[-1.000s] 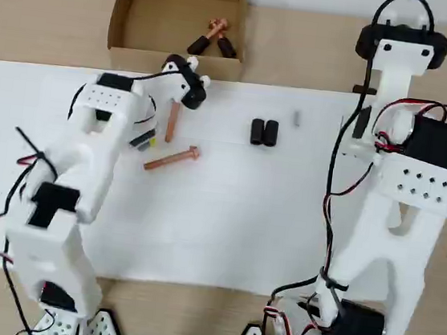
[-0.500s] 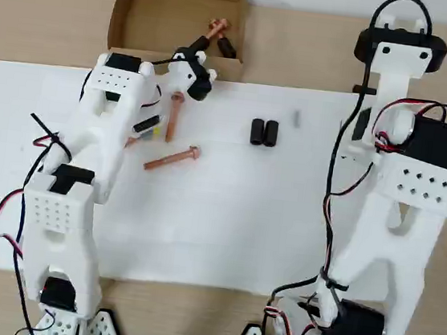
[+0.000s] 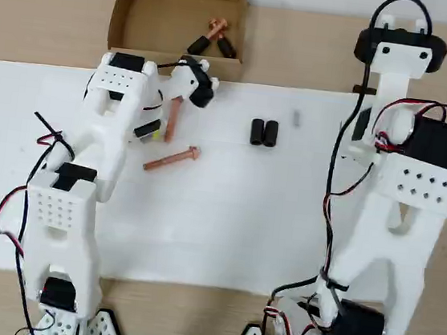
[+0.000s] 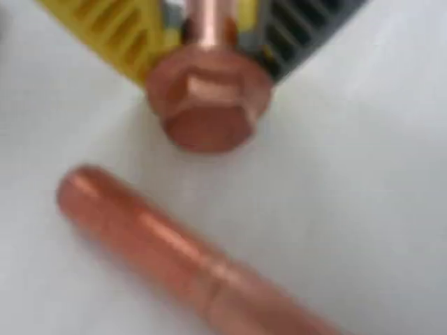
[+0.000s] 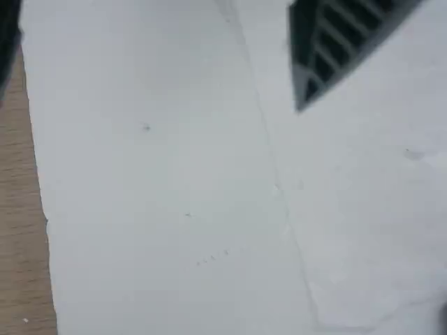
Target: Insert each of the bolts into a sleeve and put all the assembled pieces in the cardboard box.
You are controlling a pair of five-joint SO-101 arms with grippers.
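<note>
We have the left gripper (image 4: 209, 42) clenched on a bolt (image 4: 208, 105). The shank sits between the yellow and black fingers (image 4: 112, 35), hex head out toward the wrist camera. In the high view a second, loose bolt runs top to bottom, upper left of centre, just below the cardboard box (image 3: 119, 18). We can't tell if the held bolt touches the white sheet (image 3: 234, 217). A third bolt (image 3: 172, 159) lies loose on the sheet just below the second, slanted. Two black sleeves (image 3: 264, 132) lie side by side, touching, above centre, apart from the bolts. Two assembled pieces (image 3: 214, 39) are in the box, near its right wall. The right gripper (image 5: 332, 52) hangs over the sheet near bare table (image 5: 14, 209). We can't tell whether it is clenched or released.
</note>
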